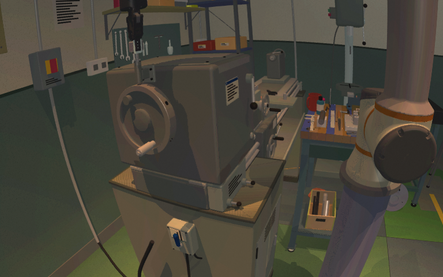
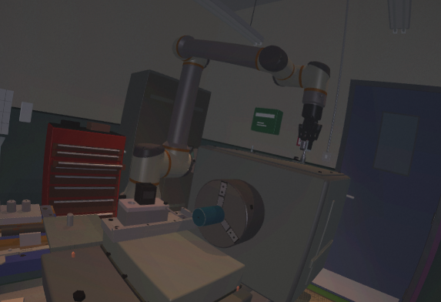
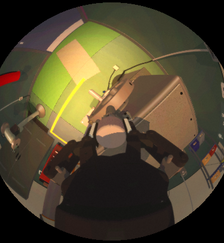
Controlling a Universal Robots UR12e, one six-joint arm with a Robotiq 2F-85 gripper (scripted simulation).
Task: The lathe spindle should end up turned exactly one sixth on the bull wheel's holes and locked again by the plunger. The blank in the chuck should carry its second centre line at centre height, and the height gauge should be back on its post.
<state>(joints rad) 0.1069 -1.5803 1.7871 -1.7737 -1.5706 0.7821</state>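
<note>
The bull wheel [image 1: 145,120] sits on the outer end of the grey headstock, with a pale crank handle [image 1: 145,148] low on its face. Directly above its rim the index plunger's round knob [image 3: 111,135] stands on a thin stem [image 1: 137,67], and my gripper [image 1: 136,46] hangs straight down over it, closed on that knob. At the headstock's other end the three-jaw chuck [image 2: 228,212] carries the teal blank [image 2: 208,215], facing the carriage.
Behind the headstock a tool board with spanners [image 1: 128,46] and a shelf unit stand against the wall. The arm's base and elbow [image 1: 399,151] rise beside a cluttered workbench [image 1: 330,120]. A red tool chest [image 2: 84,169] and a blue door [image 2: 394,169] flank the lathe.
</note>
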